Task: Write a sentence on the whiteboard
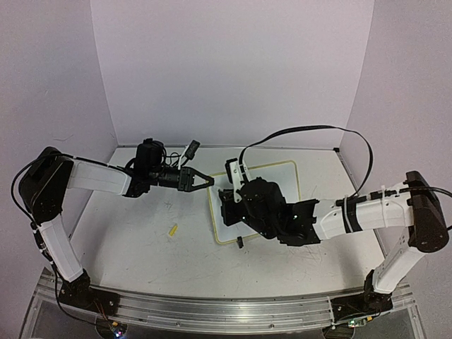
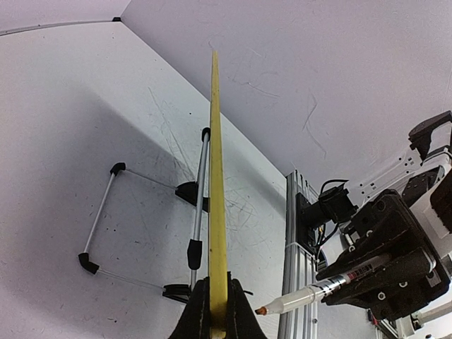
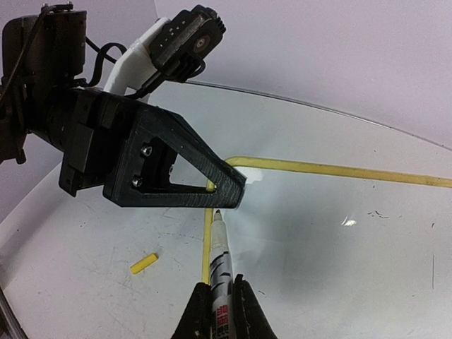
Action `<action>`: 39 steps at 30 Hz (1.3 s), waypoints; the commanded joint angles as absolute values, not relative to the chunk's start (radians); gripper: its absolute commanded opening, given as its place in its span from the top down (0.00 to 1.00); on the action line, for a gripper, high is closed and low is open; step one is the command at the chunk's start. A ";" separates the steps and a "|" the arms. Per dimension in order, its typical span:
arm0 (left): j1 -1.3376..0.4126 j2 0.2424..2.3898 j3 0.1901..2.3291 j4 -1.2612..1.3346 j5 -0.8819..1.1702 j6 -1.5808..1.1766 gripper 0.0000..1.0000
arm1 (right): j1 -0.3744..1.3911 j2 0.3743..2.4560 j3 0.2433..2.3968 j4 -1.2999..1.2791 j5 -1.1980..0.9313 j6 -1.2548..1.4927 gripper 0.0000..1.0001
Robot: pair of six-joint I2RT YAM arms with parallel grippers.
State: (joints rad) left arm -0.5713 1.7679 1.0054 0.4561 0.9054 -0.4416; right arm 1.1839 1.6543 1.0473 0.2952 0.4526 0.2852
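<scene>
The whiteboard (image 1: 281, 181) lies right of centre, white with a pale-yellow rim. My left gripper (image 1: 207, 181) is shut on its far-left corner. In the left wrist view (image 2: 217, 311) the rim (image 2: 215, 176) runs edge-on out of the closed jaws. My right gripper (image 1: 226, 205) hovers over the board's left part, shut on a white pen (image 3: 220, 261). The pen tip (image 3: 217, 212) is a little off the board's surface just below the left fingers (image 3: 176, 169), and the pen also shows in the left wrist view (image 2: 311, 293). The board face (image 3: 339, 226) is blank, and no sentence shows.
A small yellow pen cap (image 1: 172, 230) lies on the table left of the board and shows in the right wrist view (image 3: 143, 263). The board's wire stand legs (image 2: 106, 212) and a black clip foot (image 1: 239, 242) are visible. White walls close in the back and sides.
</scene>
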 commanded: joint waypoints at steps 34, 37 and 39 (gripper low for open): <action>-0.572 1.750 0.988 0.463 0.938 -0.472 1.00 | 1.188 1.712 1.117 0.283 0.486 0.295 1.00; -0.573 1.752 0.989 0.463 0.939 -0.473 1.00 | 1.188 1.711 1.113 0.281 0.488 0.296 1.00; -0.572 1.752 0.989 0.463 0.940 -0.474 1.00 | 1.187 1.714 1.113 0.280 0.488 0.296 1.00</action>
